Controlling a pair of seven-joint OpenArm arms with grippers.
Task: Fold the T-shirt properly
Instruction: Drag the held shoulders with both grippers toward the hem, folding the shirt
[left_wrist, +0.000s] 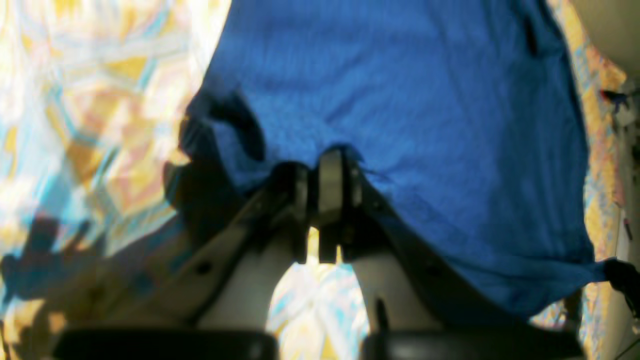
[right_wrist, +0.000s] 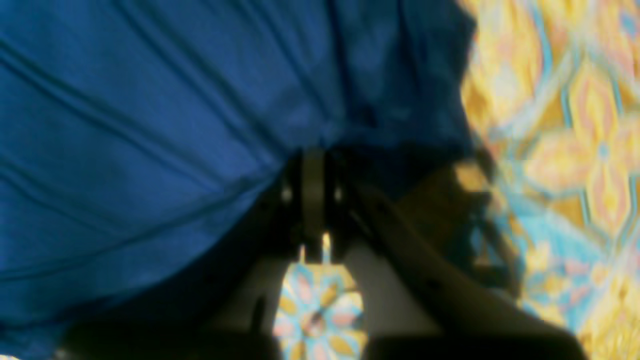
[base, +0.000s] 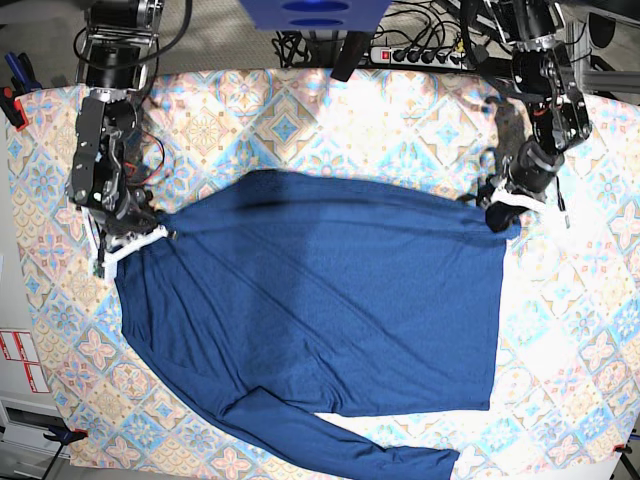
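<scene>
The dark blue T-shirt (base: 320, 310) lies spread across the patterned tablecloth, with one long sleeve (base: 350, 450) trailing toward the front edge. My left gripper (base: 500, 215) is at the shirt's far right corner, shut on the fabric edge. In the left wrist view its fingertips (left_wrist: 327, 165) pinch the hem and the T-shirt (left_wrist: 400, 100) stretches away beyond them. My right gripper (base: 148, 236) is at the shirt's far left corner, also shut on cloth. In the right wrist view, folds of the T-shirt (right_wrist: 150, 125) fan out from the right gripper (right_wrist: 314, 165).
The pastel tablecloth (base: 300, 120) covers the whole table. A power strip (base: 420, 55) and cables lie past the back edge. Both arm bases stand at the back corners. Red-and-white labels (base: 20, 360) sit off the table's left side.
</scene>
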